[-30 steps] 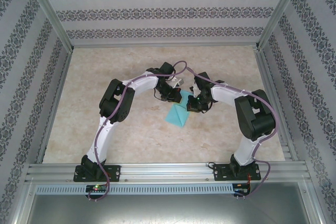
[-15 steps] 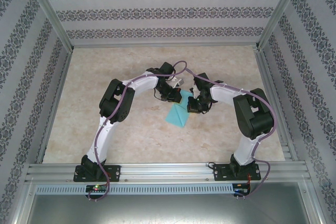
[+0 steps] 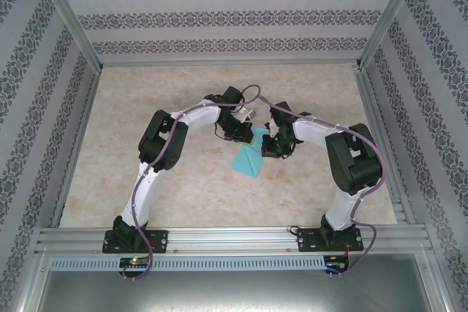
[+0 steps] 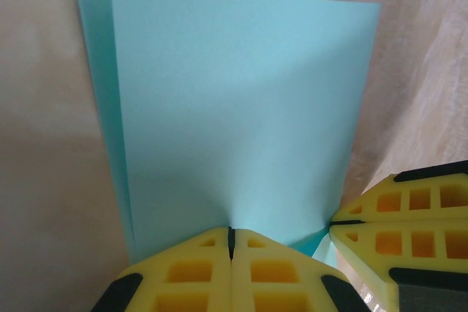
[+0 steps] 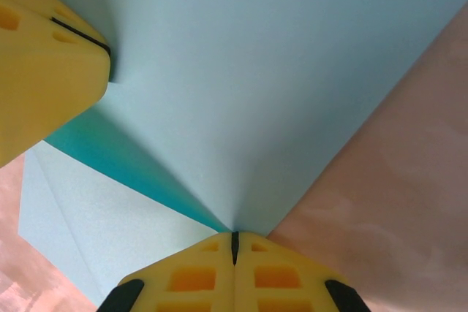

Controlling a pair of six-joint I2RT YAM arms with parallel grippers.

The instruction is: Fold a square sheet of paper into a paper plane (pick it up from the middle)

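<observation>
You have the thin turquoise-blue paper sheet (image 3: 247, 160), partly folded, over the middle of the beige marbled tabletop (image 3: 146, 93). Your left gripper (image 4: 231, 234) and right gripper (image 5: 234, 237) each clamp it near its middle, jaws closed, side by side.

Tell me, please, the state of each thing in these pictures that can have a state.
paper sheet: folded over into layers, not yet a plane, pinched by both hands.
left hand: shut on the paper sheet.
right hand: shut on the paper sheet, close beside the left hand.
</observation>
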